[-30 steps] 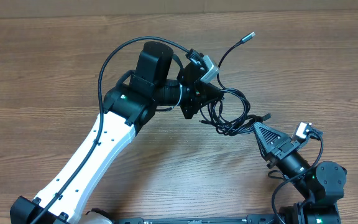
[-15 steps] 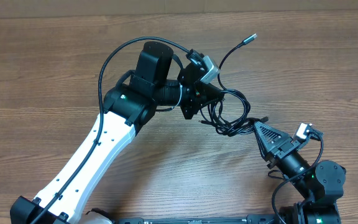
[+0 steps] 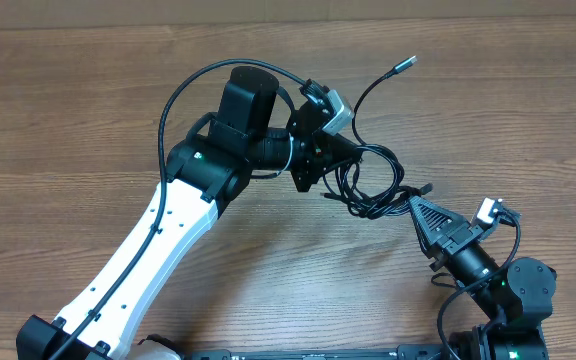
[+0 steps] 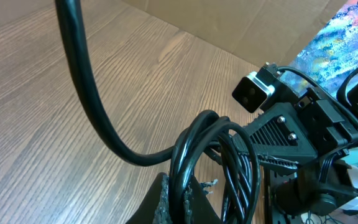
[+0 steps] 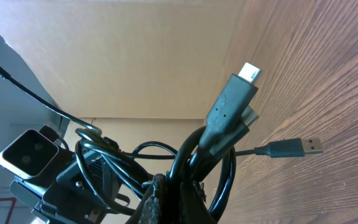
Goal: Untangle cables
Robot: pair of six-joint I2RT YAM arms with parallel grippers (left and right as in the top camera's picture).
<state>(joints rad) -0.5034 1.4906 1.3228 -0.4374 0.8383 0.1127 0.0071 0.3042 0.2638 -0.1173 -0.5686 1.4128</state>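
1. Between the two grippers, the cables (image 3: 376,186) sit as one knotted bunch of loops over the table (image 3: 78,120). The left gripper (image 3: 344,168) has its jaws pressed together on one side of the bunch. The right gripper (image 3: 412,204) pinches several strands on the opposite side.
2. These cords look light, thin and limp, with a smooth sheath. They will likely slide through the pads, and a hard pull apart would probably tighten the loops rather than free them.
3. A better hold seems to be a single strand just behind a connector, such as the plug (image 5: 236,93) standing up just past the right fingertips. The moulded ends are stiff and may snag in loops.
4. A free end (image 3: 402,63) arcs away beyond the left gripper over bare wood, and there is open room there. The gap between the grippers is tight. The right arm's own base sits close behind the right gripper.
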